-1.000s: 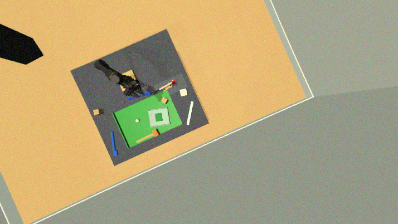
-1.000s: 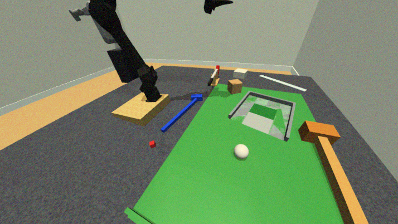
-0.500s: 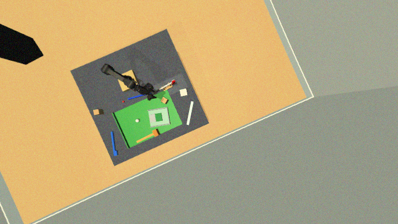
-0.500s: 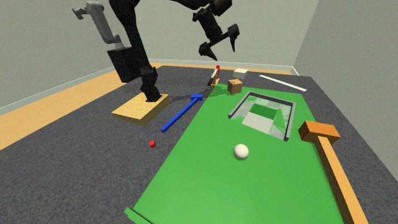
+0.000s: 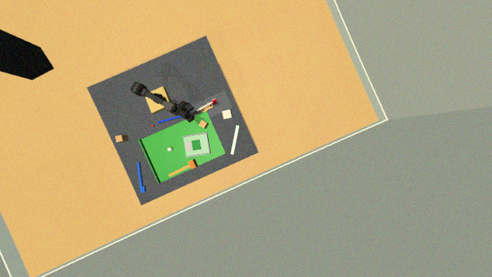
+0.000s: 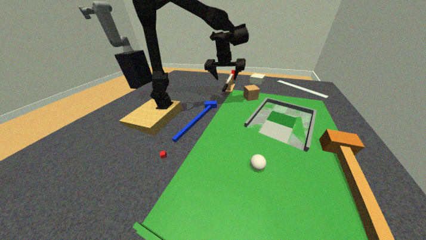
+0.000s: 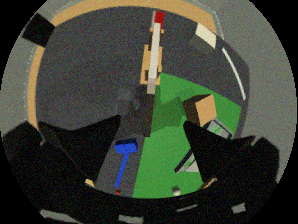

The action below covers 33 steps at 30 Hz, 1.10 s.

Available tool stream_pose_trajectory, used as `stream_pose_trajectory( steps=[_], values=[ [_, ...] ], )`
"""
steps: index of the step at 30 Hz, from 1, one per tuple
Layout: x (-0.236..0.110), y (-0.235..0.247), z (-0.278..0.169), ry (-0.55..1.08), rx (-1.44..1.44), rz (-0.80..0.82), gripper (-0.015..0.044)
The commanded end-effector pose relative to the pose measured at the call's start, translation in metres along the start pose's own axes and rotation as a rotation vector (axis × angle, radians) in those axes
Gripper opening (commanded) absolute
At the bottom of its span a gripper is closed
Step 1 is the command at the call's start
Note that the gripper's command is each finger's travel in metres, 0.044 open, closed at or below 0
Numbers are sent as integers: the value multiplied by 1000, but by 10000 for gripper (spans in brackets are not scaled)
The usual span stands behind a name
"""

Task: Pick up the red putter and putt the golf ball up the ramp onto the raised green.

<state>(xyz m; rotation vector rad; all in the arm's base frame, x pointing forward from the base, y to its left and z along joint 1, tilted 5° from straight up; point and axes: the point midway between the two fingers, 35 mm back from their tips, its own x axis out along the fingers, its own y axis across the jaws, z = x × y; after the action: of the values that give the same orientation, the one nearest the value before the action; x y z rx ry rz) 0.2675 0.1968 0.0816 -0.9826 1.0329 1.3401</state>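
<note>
The gripper (image 6: 225,69) hung wide open and empty right above the red putter (image 6: 229,80), whose long stick pointed straight away from it.

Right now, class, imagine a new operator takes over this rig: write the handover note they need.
Pincer: open, holding nothing, hanging above the red putter.
Red putter: propped on a small stand at the far edge of the green mat, not yet gripped.
Golf ball: at rest on the mat, short of the ramp.
Raised green: no ball on it.
Done: nothing of the job's own steps.
Left: descend, grip the putter, carry it behind the ball, putt up the ramp.
</note>
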Motion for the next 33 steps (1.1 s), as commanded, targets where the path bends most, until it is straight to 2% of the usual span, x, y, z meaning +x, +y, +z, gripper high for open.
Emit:
stream_pose_trajectory(
  steps=[1, 7, 13, 18, 33],
  values=[
    [5, 4, -3, 3, 9, 23, 440],
    [25, 4, -9, 3, 9, 23, 440],
    [27, 4, -10, 3, 9, 23, 440],
    [47, 5, -16, 3, 9, 24, 440],
    [60, 5, -19, 3, 9, 24, 440]
  ],
)
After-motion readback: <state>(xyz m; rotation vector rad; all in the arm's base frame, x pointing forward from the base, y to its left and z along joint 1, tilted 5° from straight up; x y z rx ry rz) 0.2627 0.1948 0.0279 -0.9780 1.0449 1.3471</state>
